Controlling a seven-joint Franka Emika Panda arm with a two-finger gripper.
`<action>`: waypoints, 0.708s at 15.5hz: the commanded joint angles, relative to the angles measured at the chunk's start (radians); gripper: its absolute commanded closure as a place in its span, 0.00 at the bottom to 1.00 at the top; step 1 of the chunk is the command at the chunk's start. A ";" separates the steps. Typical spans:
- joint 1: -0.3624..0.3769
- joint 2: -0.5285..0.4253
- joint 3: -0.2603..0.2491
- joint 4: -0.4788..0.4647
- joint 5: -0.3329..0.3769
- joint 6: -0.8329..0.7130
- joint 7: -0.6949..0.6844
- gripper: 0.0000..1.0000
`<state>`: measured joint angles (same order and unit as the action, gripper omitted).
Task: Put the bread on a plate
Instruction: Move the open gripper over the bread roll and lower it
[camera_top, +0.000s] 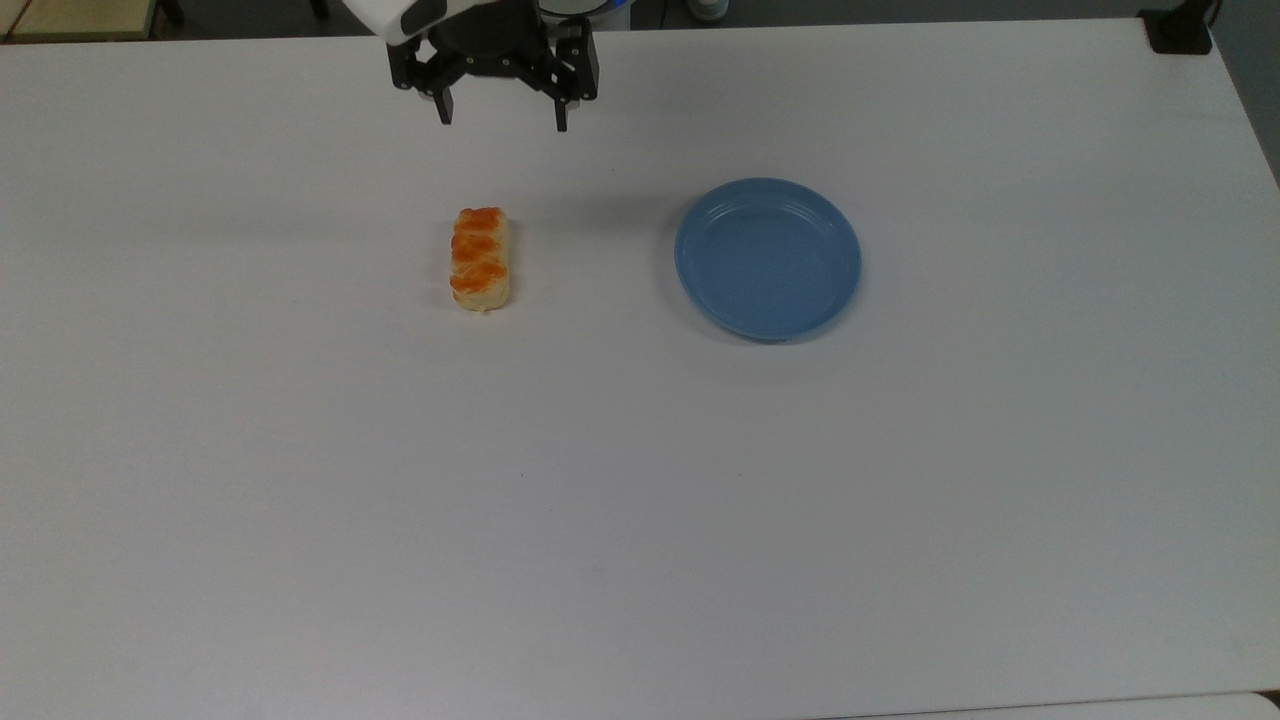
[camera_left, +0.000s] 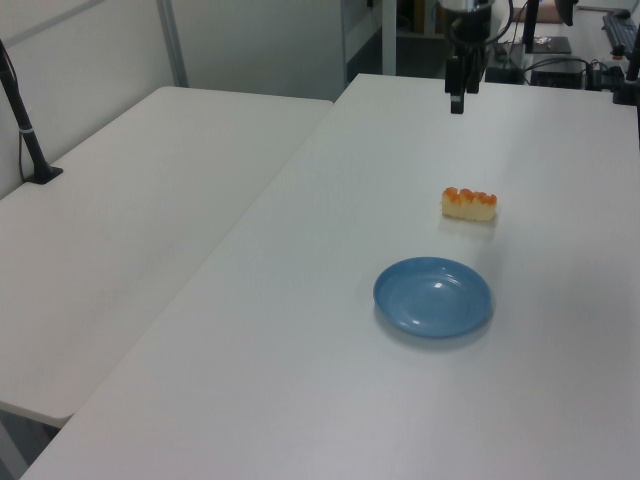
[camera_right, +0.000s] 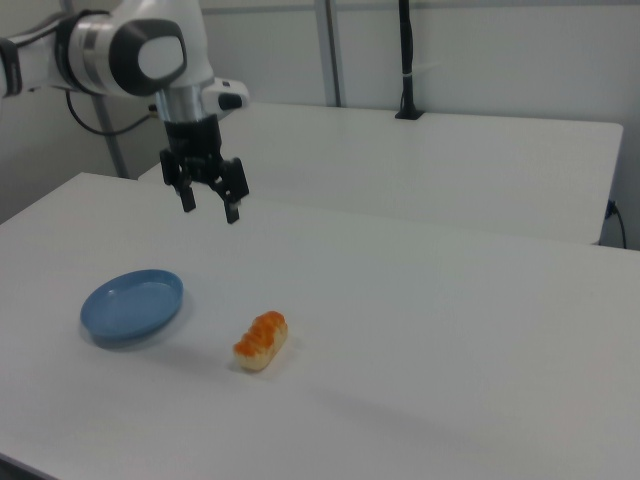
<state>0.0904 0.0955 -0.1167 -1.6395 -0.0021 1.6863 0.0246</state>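
I count bread (camera_top: 481, 259): 1 | plate (camera_top: 767, 258): 1 | tool (camera_top: 503, 110): 1, two fingers | white surfaces: 2, I think, the far one partly cut off

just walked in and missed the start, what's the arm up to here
A Franka arm is going for the bread to put it on the blue plate. Its gripper hangs in the air with the jaws open, above the table past the bread's far end in the top view, holding nothing. The bread lies on the table apart from the plate, and the plate is empty.
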 joint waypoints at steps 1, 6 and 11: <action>-0.014 -0.025 -0.014 -0.117 0.013 0.097 -0.038 0.00; -0.015 -0.019 -0.046 -0.223 0.007 0.223 -0.130 0.00; -0.015 -0.008 -0.084 -0.331 0.005 0.335 -0.218 0.00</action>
<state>0.0665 0.1055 -0.1755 -1.8790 -0.0022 1.9291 -0.1300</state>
